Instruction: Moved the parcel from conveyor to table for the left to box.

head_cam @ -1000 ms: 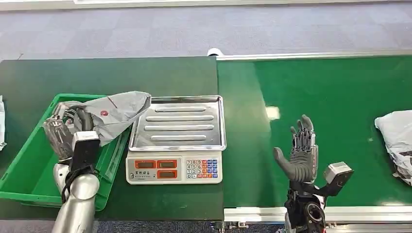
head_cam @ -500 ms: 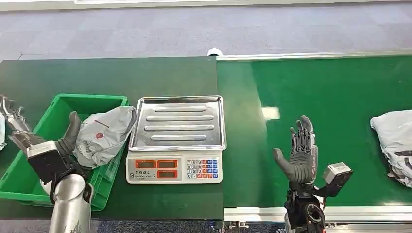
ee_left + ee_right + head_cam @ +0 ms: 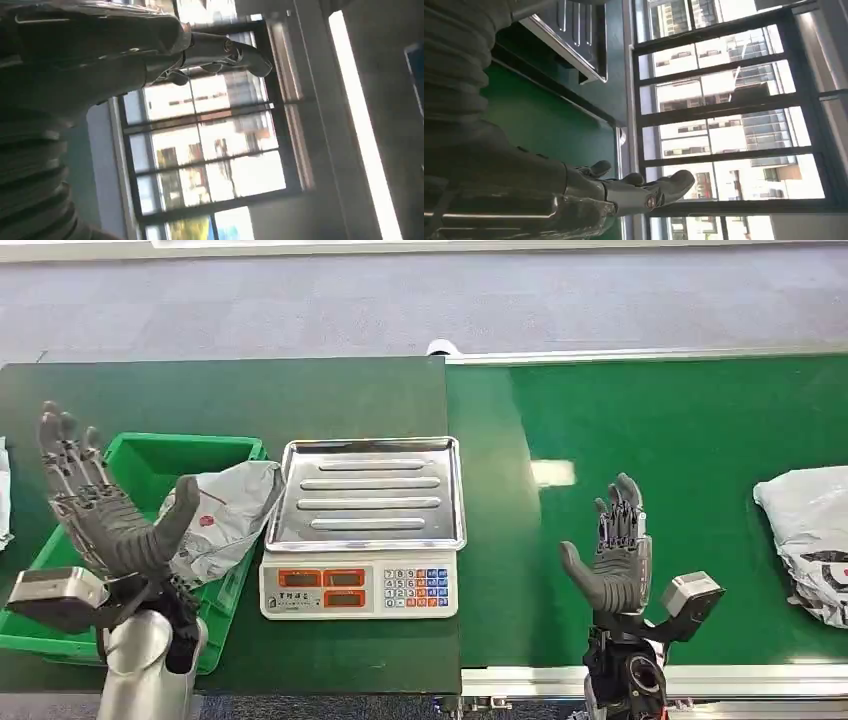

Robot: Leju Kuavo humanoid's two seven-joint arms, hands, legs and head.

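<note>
A grey parcel (image 3: 222, 515) lies in the green bin (image 3: 150, 455), leaning on its right wall next to the scale. My left hand (image 3: 105, 515) is raised over the bin's near left part, fingers spread, holding nothing; its fingers (image 3: 220, 50) point toward windows in the left wrist view. Another grey parcel (image 3: 806, 540) lies on the green conveyor belt (image 3: 680, 440) at the far right. My right hand (image 3: 615, 555) stands upright over the belt's near edge, fingers apart and empty; its fingers (image 3: 644, 192) also appear in the right wrist view.
A weighing scale with a steel tray (image 3: 368, 490) and keypad (image 3: 415, 587) stands on the dark table (image 3: 230, 395) between bin and belt. A white object (image 3: 4, 490) sits at the table's left edge. The scale tray's corner (image 3: 574, 45) appears in the right wrist view.
My left hand let go of the parcel, which dropped lower into the bin, then swung out to the left and rose, open. The parcel on the belt drifted slightly left. My right hand stayed put.
</note>
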